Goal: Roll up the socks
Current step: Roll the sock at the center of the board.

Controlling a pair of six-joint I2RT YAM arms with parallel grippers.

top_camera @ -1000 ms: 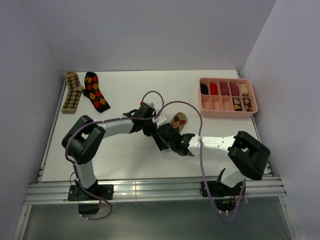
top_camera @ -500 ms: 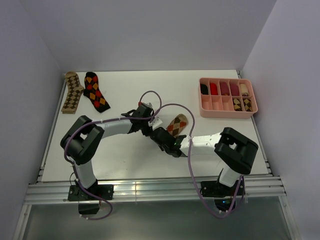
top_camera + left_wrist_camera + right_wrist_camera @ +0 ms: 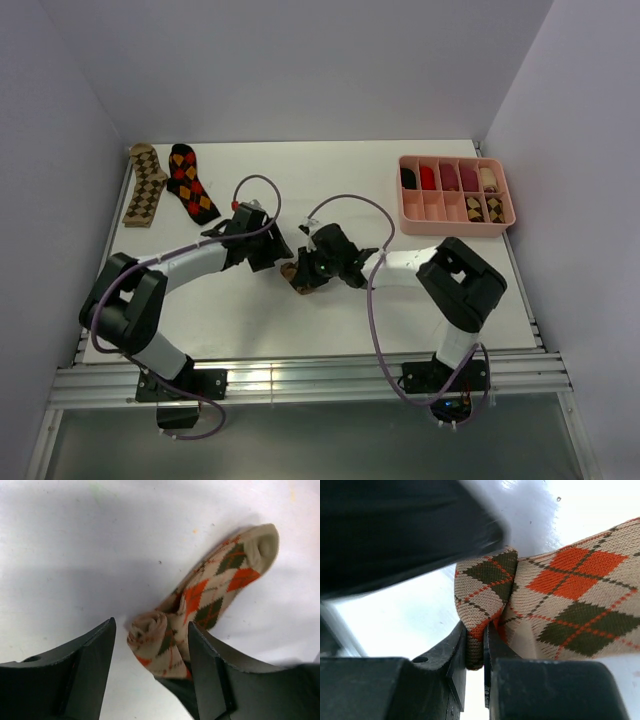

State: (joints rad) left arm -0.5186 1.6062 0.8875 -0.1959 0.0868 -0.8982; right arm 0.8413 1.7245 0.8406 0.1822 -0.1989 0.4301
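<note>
your right gripper [image 3: 475, 639] pinches a fold of the beige-brown-orange sock [image 3: 210, 587], midway across the table [image 3: 330, 190]; your left gripper [image 3: 151, 626] is spread, one finger each side of the sock's rolled end; the tan-brown sock [image 3: 145, 186] and black-red sock [image 3: 193, 184] lie flat at the far left.

A white table [image 3: 300, 170] sits between pale grey walls [image 3: 300, 70]; seemingly an aluminium rail [image 3: 300, 385] runs along its front.
</note>
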